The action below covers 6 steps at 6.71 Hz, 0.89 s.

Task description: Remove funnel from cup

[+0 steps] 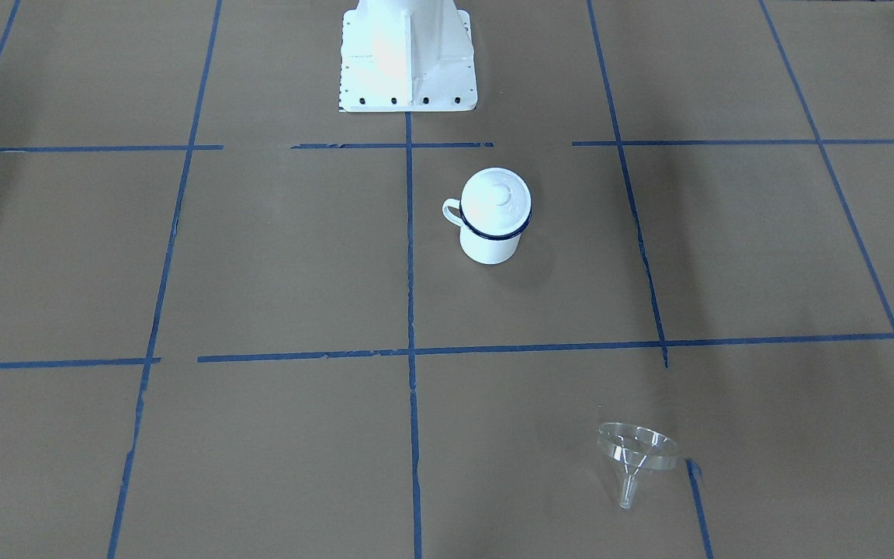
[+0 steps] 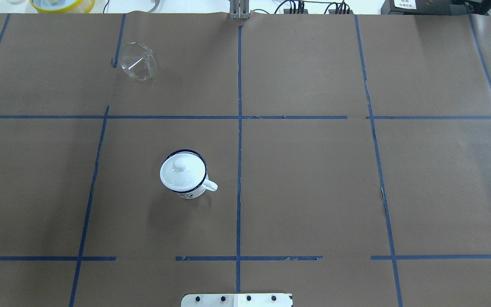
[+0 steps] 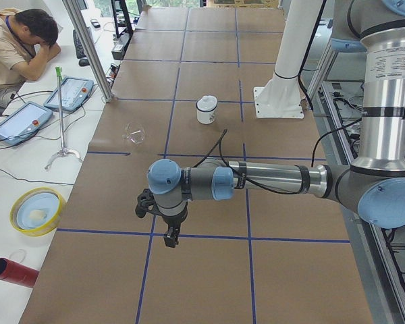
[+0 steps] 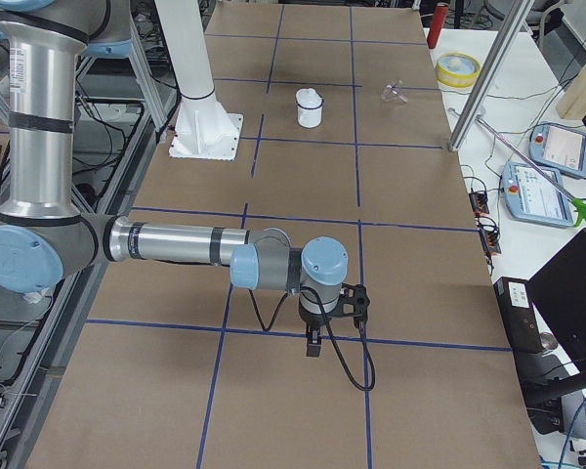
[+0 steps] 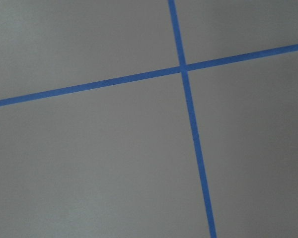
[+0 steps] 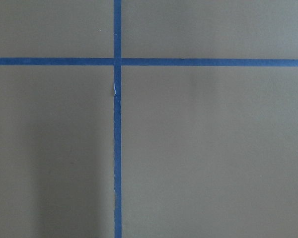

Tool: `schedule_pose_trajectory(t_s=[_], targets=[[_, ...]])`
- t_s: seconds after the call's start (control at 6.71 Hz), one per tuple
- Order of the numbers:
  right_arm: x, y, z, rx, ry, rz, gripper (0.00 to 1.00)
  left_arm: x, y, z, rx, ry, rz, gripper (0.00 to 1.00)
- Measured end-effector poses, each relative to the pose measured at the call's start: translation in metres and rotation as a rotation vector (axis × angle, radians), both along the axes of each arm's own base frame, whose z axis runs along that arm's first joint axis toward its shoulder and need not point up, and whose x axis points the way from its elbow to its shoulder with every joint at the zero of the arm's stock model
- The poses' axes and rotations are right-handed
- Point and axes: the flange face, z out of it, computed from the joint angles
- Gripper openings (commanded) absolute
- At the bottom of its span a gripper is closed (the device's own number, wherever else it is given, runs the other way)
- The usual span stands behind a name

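The clear funnel [image 1: 637,450] lies tilted on the brown table, far from the cup, out on the robot's left side; it also shows in the overhead view [image 2: 138,61]. The white cup [image 1: 490,237] with a dark blue rim stands upright near the middle [image 2: 191,194], with a white knobbed lid [image 1: 496,198] on top. My left gripper [image 3: 170,236] hangs over bare table at the left end, far from both. My right gripper [image 4: 314,344] hangs over the right end. Both show only in side views, so I cannot tell whether they are open or shut. The wrist views show only paper and tape.
The robot's white base [image 1: 408,54] stands behind the cup. A yellow bowl [image 3: 35,210], a red cylinder [image 3: 10,271] and teach pendants [image 3: 20,121] lie off the table's far edge, where a person [image 3: 13,47] sits. A metal post [image 3: 88,47] stands at that edge.
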Motion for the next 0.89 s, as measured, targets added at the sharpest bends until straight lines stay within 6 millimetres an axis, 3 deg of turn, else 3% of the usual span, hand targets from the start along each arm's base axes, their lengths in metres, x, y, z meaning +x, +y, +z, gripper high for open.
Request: schedule_pose_trajectory(t_s=[0.89], targets=[[0.0, 0.0, 0.0, 0.0, 0.0, 0.0, 1.0, -0.0055, -0.0016, -0.0028, -0.058, -0.029, -0.084, 1.0]])
